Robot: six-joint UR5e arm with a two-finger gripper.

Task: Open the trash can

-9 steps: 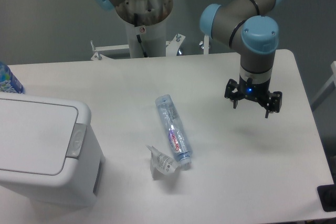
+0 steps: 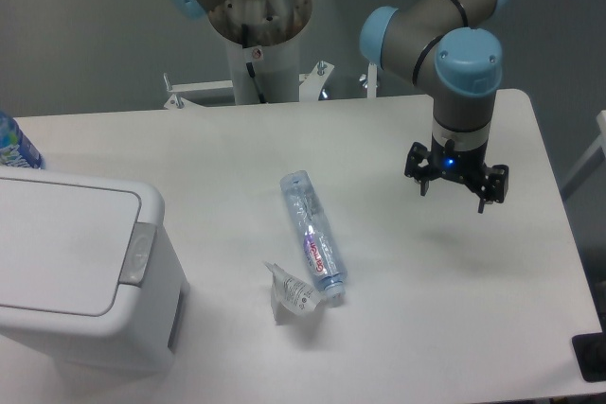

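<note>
While the lid lies flat and closed, items run left to right as follows:

- blue-labelled bottle [image 2: 13, 147]: only a sliver shows at the left edge, behind the bin.
- trash can [image 2: 76, 324]: large white boxy bin at the near-left corner of the table [image 2: 379, 328]; flat lid [image 2: 57, 243] down; its long side runs roughly left to right.
- latch button [image 2: 140, 254]: grey, on the rim at the lid's right edge, facing the table's middle.
- crumpled wrapper [image 2: 289, 295]: touching the cap end of the next item.
- clear plastic bottle [image 2: 312, 230]: lying on its side, between bin and tool.
- gripper [image 2: 456, 188]: pointing straight down, fingers spread apart, nothing between them; it hangs above the table's right part, well apart from the bin.
- arm [image 2: 445, 35]: descends from the upper right, wrist vertical.
- Relation for the coming move, as a judgement: the latch lies far to the left of the gripper in the picture and nearer the camera, so the tool must cross over the bottle to reach it.
</note>
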